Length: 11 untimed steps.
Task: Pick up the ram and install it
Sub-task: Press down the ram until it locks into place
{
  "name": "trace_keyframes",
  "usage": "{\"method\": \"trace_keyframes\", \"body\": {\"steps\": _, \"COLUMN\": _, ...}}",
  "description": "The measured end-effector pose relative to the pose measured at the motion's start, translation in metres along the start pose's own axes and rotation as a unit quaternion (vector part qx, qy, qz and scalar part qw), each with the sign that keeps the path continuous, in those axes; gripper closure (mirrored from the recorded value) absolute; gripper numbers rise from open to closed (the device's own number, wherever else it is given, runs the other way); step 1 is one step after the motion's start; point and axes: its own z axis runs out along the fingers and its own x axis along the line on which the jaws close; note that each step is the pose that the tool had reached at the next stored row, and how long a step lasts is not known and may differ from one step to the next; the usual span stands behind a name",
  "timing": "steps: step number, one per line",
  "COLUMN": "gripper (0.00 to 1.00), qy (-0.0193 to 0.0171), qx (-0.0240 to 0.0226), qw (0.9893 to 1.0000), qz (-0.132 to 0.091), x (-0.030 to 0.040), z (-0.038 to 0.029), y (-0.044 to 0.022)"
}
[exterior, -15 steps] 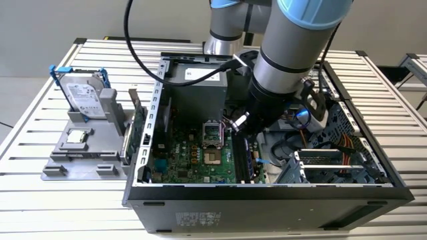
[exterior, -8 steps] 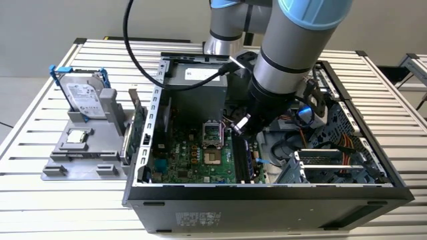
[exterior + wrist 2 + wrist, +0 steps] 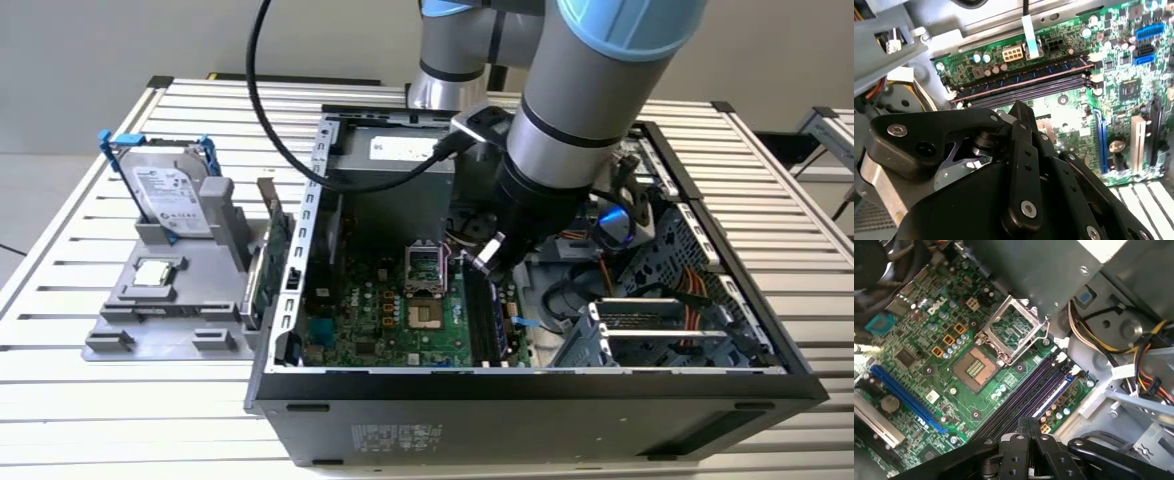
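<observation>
The arm reaches down from above into the open computer case [image 3: 534, 425], which lies on the slatted metal table [image 3: 80, 420]; the claw [image 3: 491, 258] hangs low over the green motherboard [image 3: 387, 320], just at the exterior view's right of the processor socket [image 3: 424, 285].

In both wrist views the black body of the claw [image 3: 1021, 107] [image 3: 1029, 424] stands directly above the row of long memory slots [image 3: 1019, 85] [image 3: 1029, 390]; it is clenched, but I cannot tell if something is in it.

In the exterior view a long, dark, narrow stick, which I take for the ram [image 3: 483, 315], stands on its edge along these slots, starting right under the claw; if it touches the claw, or if it sits fully in a slot, I cannot tell.

In the first wrist view the processor socket [image 3: 974, 367] is open with its metal frame lifted; a long blue slot [image 3: 906, 397] lies well apart from the memory slots.

Outside the case, on the exterior view's left, a silver hard drive [image 3: 171, 195] in a blue frame stands upright in a grey holder [image 3: 160, 300]; a larger green card [image 3: 274, 265] stands between this holder and the case wall.
</observation>
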Motion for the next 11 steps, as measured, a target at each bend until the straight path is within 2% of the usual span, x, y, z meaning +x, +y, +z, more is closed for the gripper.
{"method": "trace_keyframes", "body": {"steps": 2, "gripper": 1.00, "qy": -0.0010, "qx": 0.0014, "qw": 0.9999, "qz": -0.013, "x": 0.0000, "z": 0.0001, "y": -0.0001}}
{"method": "trace_keyframes", "body": {"steps": 8, "gripper": 1.00, "qy": -0.0092, "qx": 0.0102, "qw": 0.9986, "qz": -0.050, "x": 0.0000, "z": 0.0001, "y": 0.0000}}
{"method": "trace_keyframes", "body": {"steps": 11, "gripper": 1.00, "qy": -0.0087, "qx": 0.0104, "qw": 0.9971, "qz": -0.074, "x": 0.0000, "z": 0.0004, "y": -0.0001}}
